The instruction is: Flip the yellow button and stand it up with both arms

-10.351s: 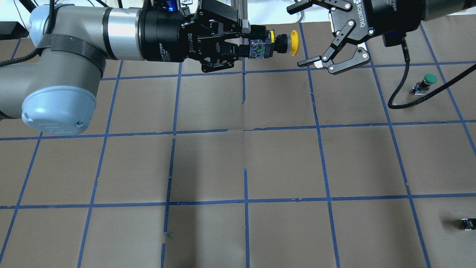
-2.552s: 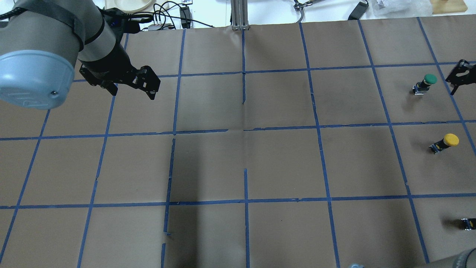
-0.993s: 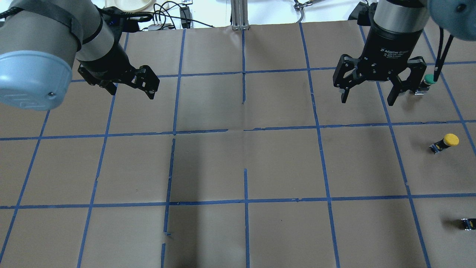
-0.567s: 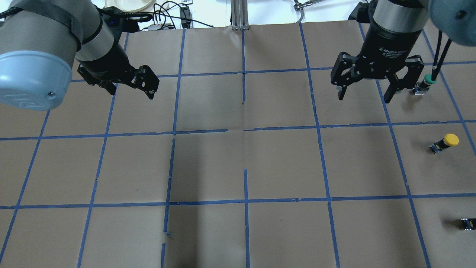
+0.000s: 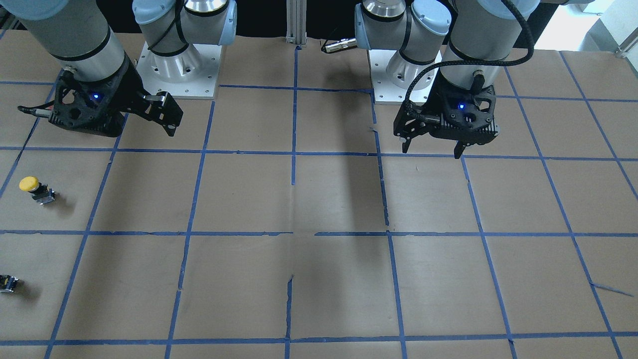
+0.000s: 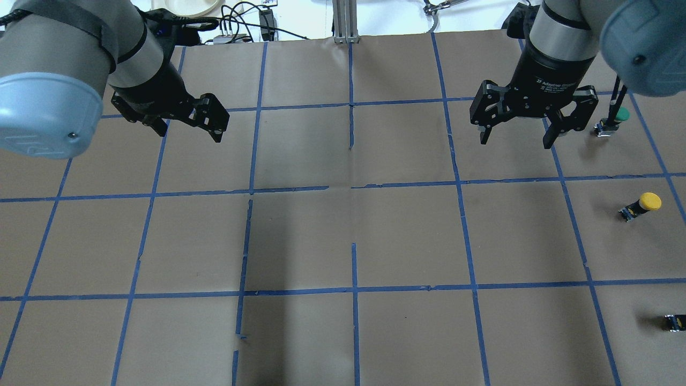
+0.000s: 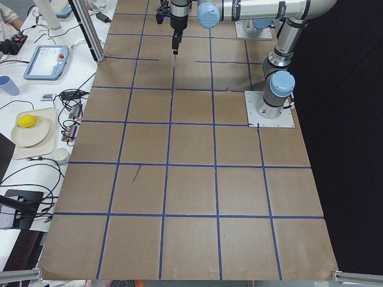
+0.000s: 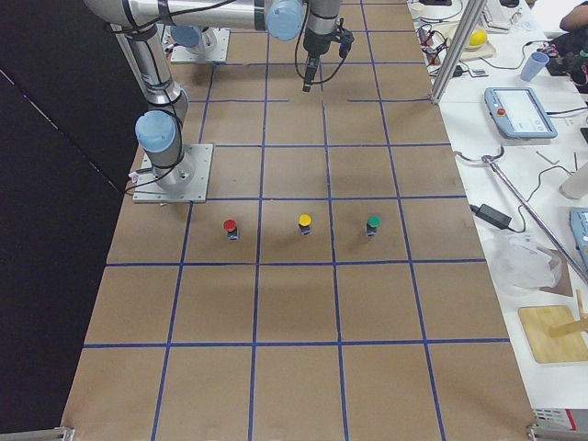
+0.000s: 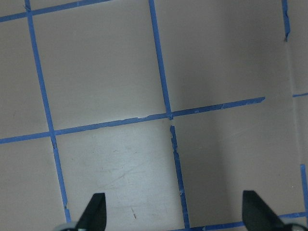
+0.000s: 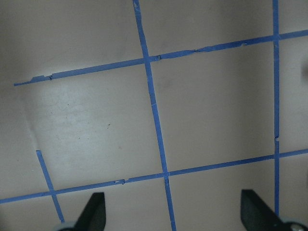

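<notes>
The yellow button [image 6: 643, 204] stands upright, cap up, on the brown paper at the right edge of the overhead view. It also shows at the left of the front view [image 5: 33, 188] and in the exterior right view [image 8: 304, 223]. My right gripper [image 6: 514, 142] hangs open and empty over the paper, more than one grid square from the button. In the front view the right gripper [image 5: 98, 124] is at the upper left. My left gripper [image 6: 188, 131] is open and empty far on the other side [image 5: 431, 151]. Both wrist views show only taped paper between open fingertips [image 9: 95, 211] [image 10: 94, 210].
A green-capped button [image 6: 618, 116] stands just beyond the right gripper, partly behind its cable. A tiny dark block with a yellow spot [image 6: 674, 321] lies at the right edge. A red-capped button [image 8: 230, 226] shows in the exterior right view. Blue tape lines grid the paper.
The left gripper earlier held the yellow button in the air; the button now stands on the paper. The right arm came in from the right and keeps drifting left. The left arm is still.
</notes>
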Controlling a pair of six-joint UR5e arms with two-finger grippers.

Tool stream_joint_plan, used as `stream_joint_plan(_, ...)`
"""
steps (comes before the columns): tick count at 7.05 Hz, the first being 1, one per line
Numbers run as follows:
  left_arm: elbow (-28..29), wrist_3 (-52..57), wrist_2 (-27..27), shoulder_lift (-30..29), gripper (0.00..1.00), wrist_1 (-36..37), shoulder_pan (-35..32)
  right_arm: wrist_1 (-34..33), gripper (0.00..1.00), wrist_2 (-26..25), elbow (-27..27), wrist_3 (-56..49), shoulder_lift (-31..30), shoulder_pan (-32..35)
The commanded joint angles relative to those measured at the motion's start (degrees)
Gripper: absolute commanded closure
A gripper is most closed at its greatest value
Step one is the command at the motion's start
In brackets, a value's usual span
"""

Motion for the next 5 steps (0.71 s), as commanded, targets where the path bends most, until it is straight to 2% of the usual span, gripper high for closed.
stream_joint_plan(1, -0.08, 0.00, 0.00, -0.04, 0.00, -0.03, -0.04, -0.23, 0.00, 1.35, -0.17, -0.33, -0.67, 0.01)
stream_joint_plan(5, -0.08, 0.00, -0.09, -0.13, 0.00, -0.03, 0.05, -0.05, 0.00, 0.39, -0.25, -2.09, -0.58, -0.08)
